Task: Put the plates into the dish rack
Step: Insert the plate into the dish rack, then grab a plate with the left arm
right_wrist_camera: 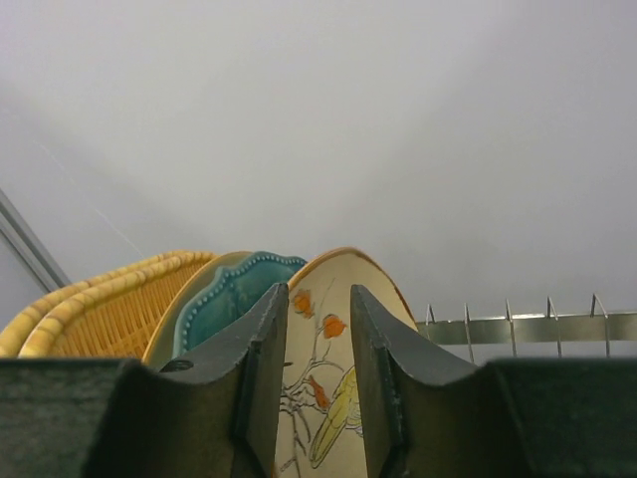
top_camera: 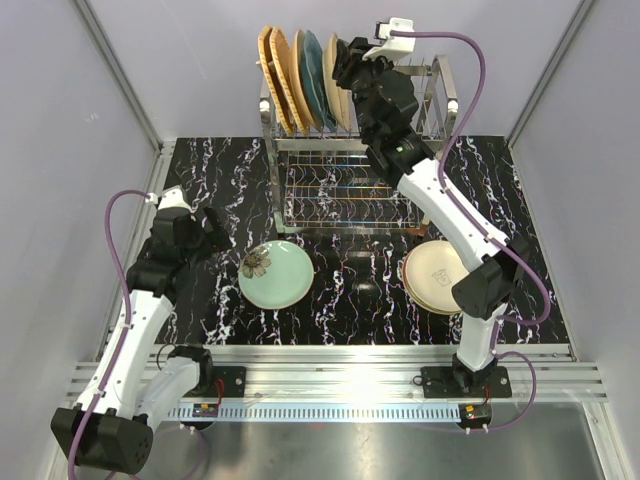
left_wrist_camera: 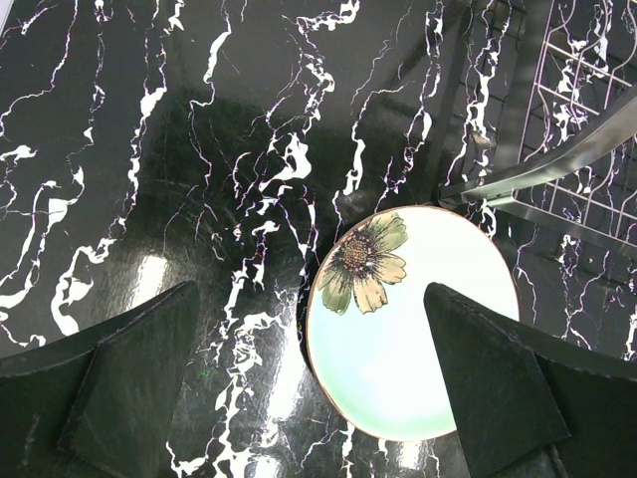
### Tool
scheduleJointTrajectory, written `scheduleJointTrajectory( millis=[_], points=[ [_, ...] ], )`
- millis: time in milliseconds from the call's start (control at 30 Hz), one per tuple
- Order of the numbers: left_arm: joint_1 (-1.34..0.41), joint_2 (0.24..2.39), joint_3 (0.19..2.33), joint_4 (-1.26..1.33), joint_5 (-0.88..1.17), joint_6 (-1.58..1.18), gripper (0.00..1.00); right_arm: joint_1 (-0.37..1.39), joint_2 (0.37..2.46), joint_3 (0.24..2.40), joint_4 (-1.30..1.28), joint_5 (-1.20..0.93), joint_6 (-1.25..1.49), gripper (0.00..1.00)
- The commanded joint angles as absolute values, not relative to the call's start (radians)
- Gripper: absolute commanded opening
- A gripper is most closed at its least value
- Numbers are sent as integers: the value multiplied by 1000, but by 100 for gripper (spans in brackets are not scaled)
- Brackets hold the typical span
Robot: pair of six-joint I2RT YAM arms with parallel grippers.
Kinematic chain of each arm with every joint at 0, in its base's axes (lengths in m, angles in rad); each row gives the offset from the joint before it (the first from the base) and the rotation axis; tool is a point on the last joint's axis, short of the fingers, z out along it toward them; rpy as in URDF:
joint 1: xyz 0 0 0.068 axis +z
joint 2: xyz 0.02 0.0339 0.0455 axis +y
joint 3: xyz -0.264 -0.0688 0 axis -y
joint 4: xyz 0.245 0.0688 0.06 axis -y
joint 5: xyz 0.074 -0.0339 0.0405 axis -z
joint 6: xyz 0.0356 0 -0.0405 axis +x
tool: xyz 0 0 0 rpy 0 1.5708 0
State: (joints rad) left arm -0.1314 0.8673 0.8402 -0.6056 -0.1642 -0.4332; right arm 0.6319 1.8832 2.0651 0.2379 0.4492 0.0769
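We see the dish rack (top_camera: pixel 320 192) at the far middle of the black marbled tabletop (top_camera: pixel 350 295). Five plates stand on edge in the left half of its top tier. From the rack's left end they are two orange woven plates (right_wrist_camera: pixel 109 311), a cream one (top_camera: pixel 299 70), a teal plate (right_wrist_camera: pixel 227 297) with a beaded rim, and a cream plate printed with birds and branches (right_wrist_camera: pixel 323 398).

The right pincer (right_wrist_camera: pixel 318 299) is up at that top tier. Its two fingers stand a little apart, both in front of the bird plate's printed face. We cannot tell whether the fingers press on the plate or just stand near it.

In front of the rack, off its left corner, a pale green plate (top_camera: pixel 275 275) with a brown-and-yellow flower lies flat on the tabletop. The left pincer (left_wrist_camera: pixel 309 299) hangs above the tabletop just left of this plate, its fingers spread wide and holding nothing.

Off the rack's front right corner is a stack of cream plates (top_camera: pixel 430 275), partly hidden by the right arm. The top plate carries a small mark, too small for us to read.
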Motion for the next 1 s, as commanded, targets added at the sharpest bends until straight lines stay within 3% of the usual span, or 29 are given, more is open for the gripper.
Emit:
scheduleJointTrajectory(
  millis=[0,533,767,967],
  points=[
    [-126,873,842,-558,-146,-420,99,620,1898,2121,255,436,86,39],
    [-126,876,839,-557,-143,-417,99,621,1838,2094,241,387,100,50],
    [-118,880,838,-551,-107,-410,99,621,1697,2010,210,325,83,54],
    [-103,917,851,-569,-103,-399,99,621,1485,1795,167,211,68,55]
  ],
)
